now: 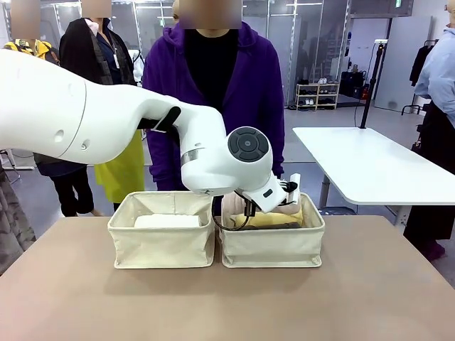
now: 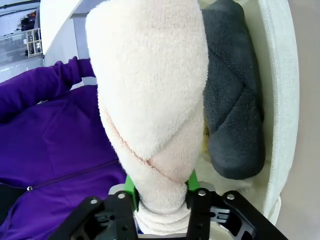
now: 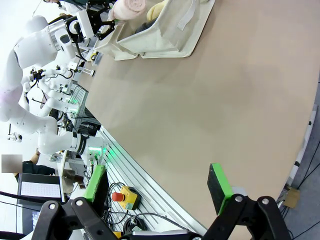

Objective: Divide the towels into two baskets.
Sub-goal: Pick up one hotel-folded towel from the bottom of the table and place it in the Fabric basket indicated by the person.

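Front view: the left arm is reaching across to the right basket (image 1: 270, 245), its gripper (image 1: 288, 190) hanging over the towels there; a white towel (image 1: 169, 221) is lying in the left basket (image 1: 162, 245).

Left wrist view: the green fingers (image 2: 131, 192) are pinching the pink-cream towel (image 2: 150, 95), its long axis running straight away from them, beside the grey towel (image 2: 232, 95).

Right wrist view: the right gripper (image 3: 157, 187) is hovering spread, well apart from the baskets.

Pink-cream towel (image 2: 150, 95), dark grey towel (image 2: 232, 95), white towel (image 1: 169, 221), cream baskets (image 1: 162, 249), green-padded fingers (image 3: 219, 186).
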`<state>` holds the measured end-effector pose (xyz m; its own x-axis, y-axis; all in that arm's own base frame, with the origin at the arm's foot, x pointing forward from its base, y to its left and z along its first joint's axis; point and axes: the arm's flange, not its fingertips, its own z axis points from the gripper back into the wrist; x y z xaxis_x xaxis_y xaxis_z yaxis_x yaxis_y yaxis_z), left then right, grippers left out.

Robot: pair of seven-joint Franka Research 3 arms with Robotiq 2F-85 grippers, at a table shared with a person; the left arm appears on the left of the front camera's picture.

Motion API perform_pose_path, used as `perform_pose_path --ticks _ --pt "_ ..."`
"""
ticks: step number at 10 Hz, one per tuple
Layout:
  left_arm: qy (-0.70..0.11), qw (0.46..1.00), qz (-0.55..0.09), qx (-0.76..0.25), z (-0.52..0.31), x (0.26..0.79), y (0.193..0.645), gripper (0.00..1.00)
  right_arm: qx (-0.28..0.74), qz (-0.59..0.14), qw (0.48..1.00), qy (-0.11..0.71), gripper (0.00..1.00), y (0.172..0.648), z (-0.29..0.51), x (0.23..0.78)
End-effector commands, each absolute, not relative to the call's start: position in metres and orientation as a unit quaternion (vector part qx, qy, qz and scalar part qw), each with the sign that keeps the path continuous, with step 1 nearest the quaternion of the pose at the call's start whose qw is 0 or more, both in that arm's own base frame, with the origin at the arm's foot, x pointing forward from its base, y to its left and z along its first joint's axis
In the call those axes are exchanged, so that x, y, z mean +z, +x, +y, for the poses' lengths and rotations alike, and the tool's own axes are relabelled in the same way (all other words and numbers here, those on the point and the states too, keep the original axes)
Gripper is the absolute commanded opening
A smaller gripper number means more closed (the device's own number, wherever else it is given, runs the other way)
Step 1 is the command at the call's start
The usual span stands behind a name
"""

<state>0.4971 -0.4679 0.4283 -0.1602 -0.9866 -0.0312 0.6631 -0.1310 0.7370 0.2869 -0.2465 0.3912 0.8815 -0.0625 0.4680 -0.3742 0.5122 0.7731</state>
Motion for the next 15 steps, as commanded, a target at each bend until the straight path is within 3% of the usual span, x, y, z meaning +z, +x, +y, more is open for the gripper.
perform_pose_path --ticks 1,2,3,4,5,8,9,15 --pt "0.278 0.588 -0.318 -0.69 -0.4728 0.4276 0.4969 0.67 0.096 -0.23 0.836 0.489 1.0 0.2841 -0.2463 0.3927" --pt "0.276 0.588 -0.319 -0.69 -0.4736 0.4284 0.4962 0.7 0.096 -0.23 0.836 0.489 1.0 0.2841 -0.2463 0.3927" --pt "0.274 0.587 -0.32 -0.691 -0.4745 0.4288 0.4955 0.86 0.096 -0.23 0.836 0.489 1.0 0.2841 -0.2463 0.3927" --pt "0.271 0.588 -0.321 -0.691 -0.4754 0.4294 0.4947 0.89 0.096 -0.23 0.836 0.489 1.0 0.2841 -0.2463 0.3927" --pt "0.271 0.588 -0.321 -0.691 -0.4759 0.4289 0.4936 1.0 0.096 -0.23 0.836 0.489 1.0 0.2841 -0.2463 0.3927" --pt "0.273 0.614 -0.324 -0.666 -0.4663 0.4372 0.4881 1.0 0.096 -0.23 0.836 0.489 1.0 0.2841 -0.2463 0.3927" --pt "0.268 0.589 -0.306 -0.698 -0.4736 0.4338 0.4949 1.0 0.096 -0.23 0.836 0.489 1.0 0.2841 -0.2463 0.3927" --pt "0.268 0.589 -0.306 -0.698 -0.4736 0.4338 0.4949 1.0 0.096 -0.23 0.836 0.489 1.0 0.2841 -0.2463 0.3927"
